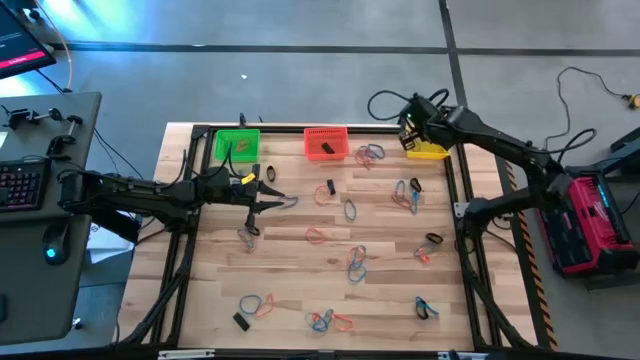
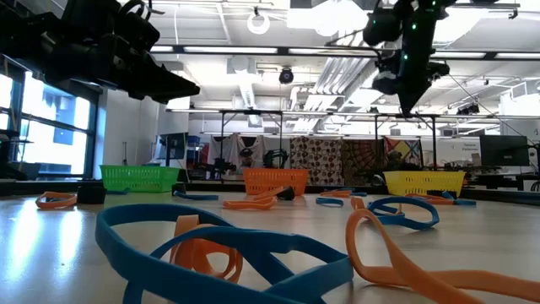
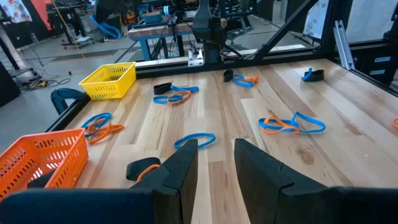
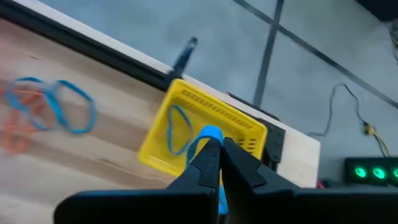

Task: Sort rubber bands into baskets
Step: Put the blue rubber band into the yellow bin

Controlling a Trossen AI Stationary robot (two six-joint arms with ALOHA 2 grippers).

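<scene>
While the right gripper (image 4: 219, 144) hangs above the yellow basket (image 4: 163, 149), its fingers are clamped on a blue band (image 4: 210, 133); one blue band (image 4: 176, 129) already lies inside. Risk: the gripper appears to sit near the basket's edge, so a release here could drop the band on the rim or outside. The thin loop may also cling to a finger on opening.

The left gripper (image 1: 262, 193) hovers over the table (image 1: 390, 300) below the green basket (image 1: 237, 144), fingers parted and empty. A blue band (image 3: 194, 140) lies just ahead of its fingertips.

Many bands remain scattered, several tangled in mixed-colour pairs such as an orange-blue knot (image 3: 291, 124); a single pick there may lift both colours. The red basket (image 1: 325, 141) stands between the other two.
</scene>
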